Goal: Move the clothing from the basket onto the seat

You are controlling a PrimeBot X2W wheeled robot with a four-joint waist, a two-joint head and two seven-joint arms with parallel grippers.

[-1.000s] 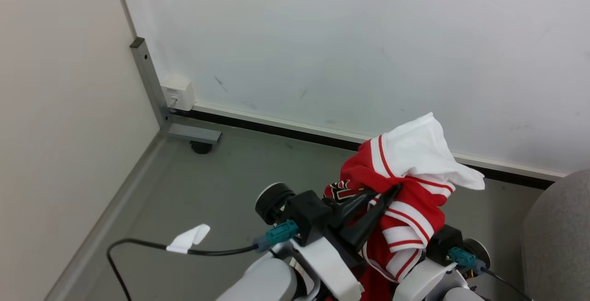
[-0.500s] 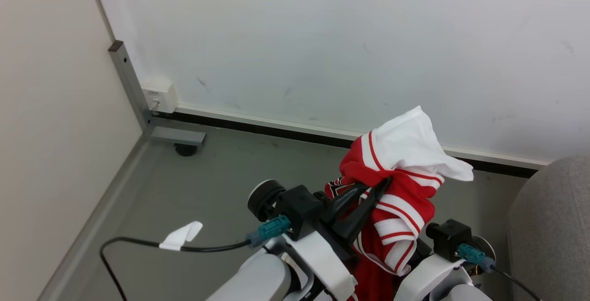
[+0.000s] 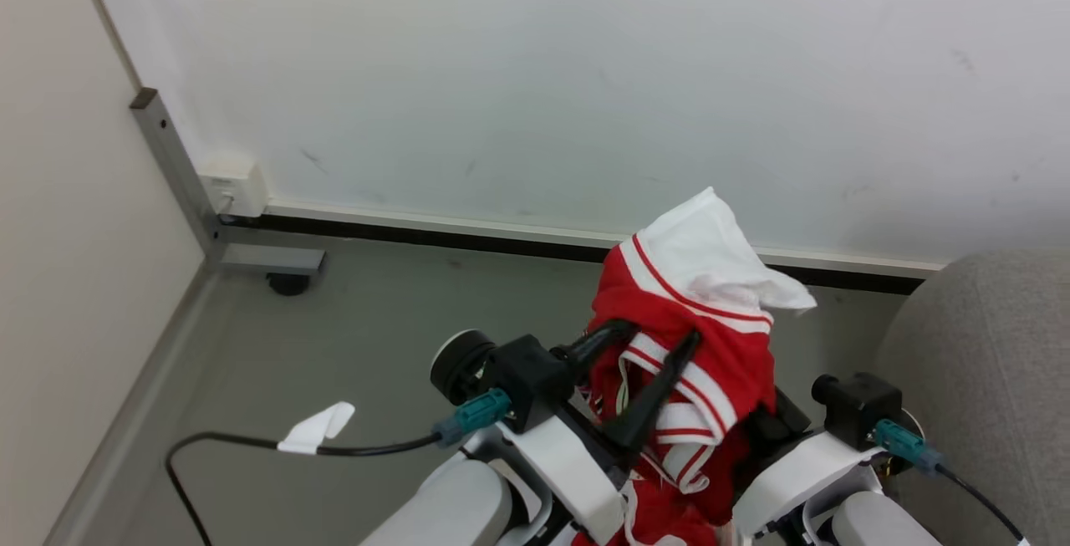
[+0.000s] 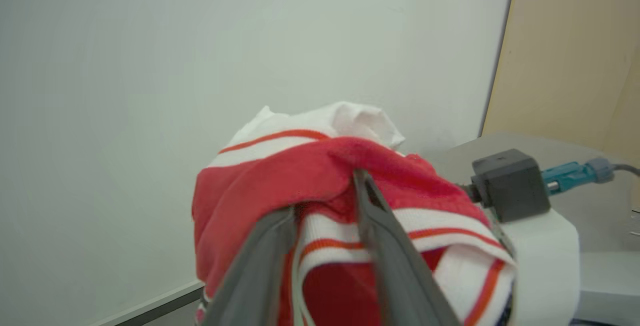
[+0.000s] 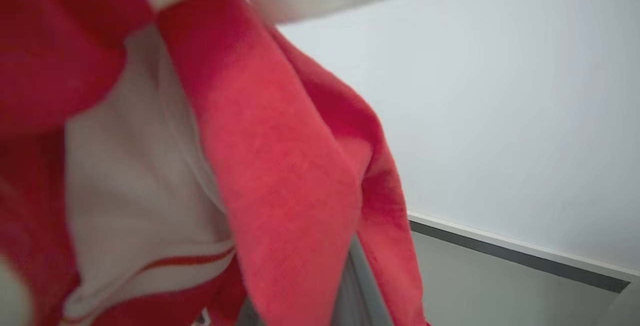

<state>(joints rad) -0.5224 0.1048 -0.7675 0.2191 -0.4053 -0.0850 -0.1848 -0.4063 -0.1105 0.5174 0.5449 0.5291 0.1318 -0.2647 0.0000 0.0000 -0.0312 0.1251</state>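
At lower centre of the head view, the thin red sports-jersey clothing point(image 3: 736, 358) is showing white stripe trim and a plain white fold on top. At the right edge, the rounded fabric-upholstered sofa point(image 3: 978, 362) is looking grey, and the smooth floor point(image 3: 376, 320) is reading grey-green.

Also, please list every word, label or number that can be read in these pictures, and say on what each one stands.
No text can be read here.
On the wall box: a small dark mark, too small to read.
On the white tag on the cable: no writing shows.
On the clothing: red and white stripes in folds, no legible lettering.
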